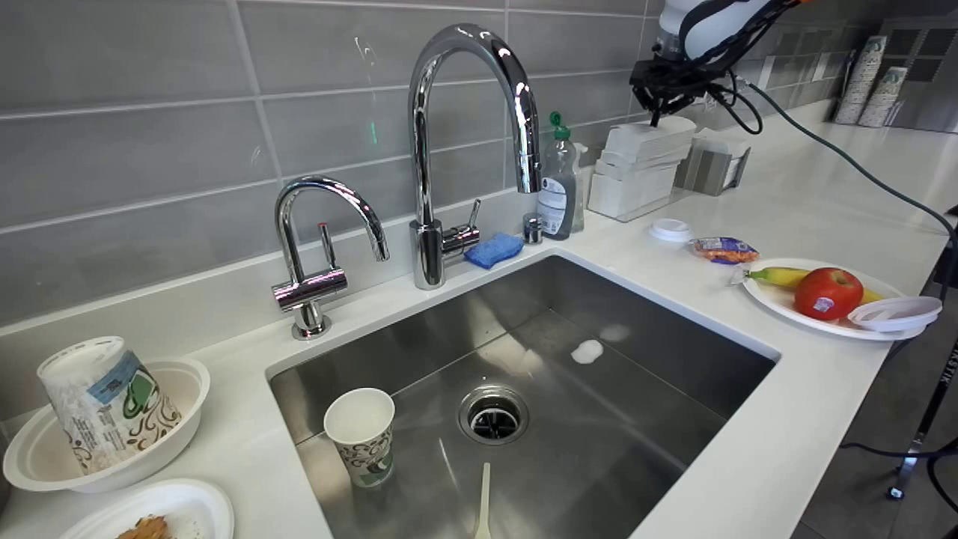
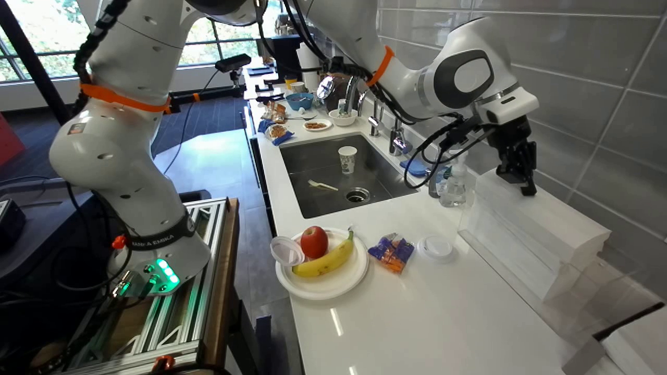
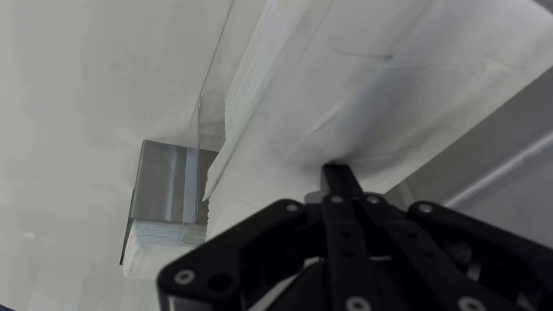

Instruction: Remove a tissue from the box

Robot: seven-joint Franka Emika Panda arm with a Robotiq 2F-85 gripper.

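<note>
A tall stack of white paper tissues (image 1: 635, 183) stands in a clear open holder against the tiled wall. The stack also shows in an exterior view (image 2: 536, 229) and fills much of the wrist view (image 3: 276, 142). The clear holder's edge (image 3: 199, 103) shows beside it. My gripper (image 3: 336, 168) points down with its fingers together, and its tips touch the top tissue near the wall side. The tissue dips and creases around the tips. I cannot see any paper between the fingers. The gripper also shows over the stack in both exterior views (image 1: 656, 120) (image 2: 527, 188).
A grey napkin holder (image 3: 160, 181) stands beside the stack. Soap bottles (image 1: 557, 187) and a faucet (image 1: 430, 247) are on the sink side. A white lid (image 2: 436, 248), a carrot bag (image 2: 392, 252) and a fruit plate (image 2: 323, 291) lie on the counter. The tiled wall (image 2: 620, 104) is close behind.
</note>
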